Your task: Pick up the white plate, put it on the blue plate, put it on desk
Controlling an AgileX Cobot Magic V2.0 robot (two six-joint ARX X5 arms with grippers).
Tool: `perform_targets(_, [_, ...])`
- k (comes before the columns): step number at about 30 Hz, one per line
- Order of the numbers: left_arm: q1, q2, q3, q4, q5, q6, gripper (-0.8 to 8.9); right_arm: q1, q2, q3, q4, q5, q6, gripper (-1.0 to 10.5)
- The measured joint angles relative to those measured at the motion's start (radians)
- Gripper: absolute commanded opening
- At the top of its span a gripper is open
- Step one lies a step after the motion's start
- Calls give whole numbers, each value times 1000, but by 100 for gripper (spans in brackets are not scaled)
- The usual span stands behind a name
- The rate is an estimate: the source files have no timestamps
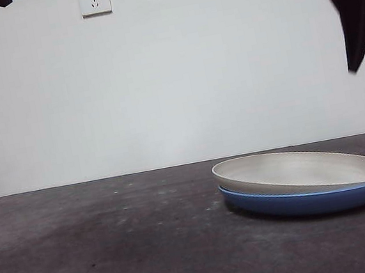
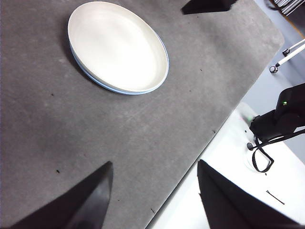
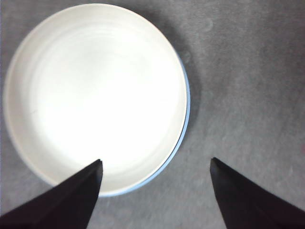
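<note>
I'm seeing the white plate (image 1: pixel 302 170) sitting stacked on the blue plate (image 1: pixel 314 199); my right gripper (image 3: pixel 155 191) is hovering above, jaws spread and empty, and moving it to the desk (image 1: pixel 103 249) is remaining.

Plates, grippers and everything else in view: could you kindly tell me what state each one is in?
Round matte cream white plate: nested on the blue plate, slightly tilted.
Round glossy blue plate: flat on the desk, under the white plate.
Right gripper: open, above the plates.
Left gripper: open, off to the side.
</note>
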Motion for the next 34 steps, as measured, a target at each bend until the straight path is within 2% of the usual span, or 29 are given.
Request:
perform_targets(11, [0,0,0,0,0,0,280,-22,162,-102,225,-24,0,361])
perform_targets(19, [0,0,0,0,0,0,280,-22,263,-106,315,-53,0,359])
perform_targets(28, [0,0,0,0,0,0,280,-22,304,-106,351,-53,1,161])
perform_targets(34, [0,0,0,0,0,0,280,-22,320,-106,354,-53,1,96])
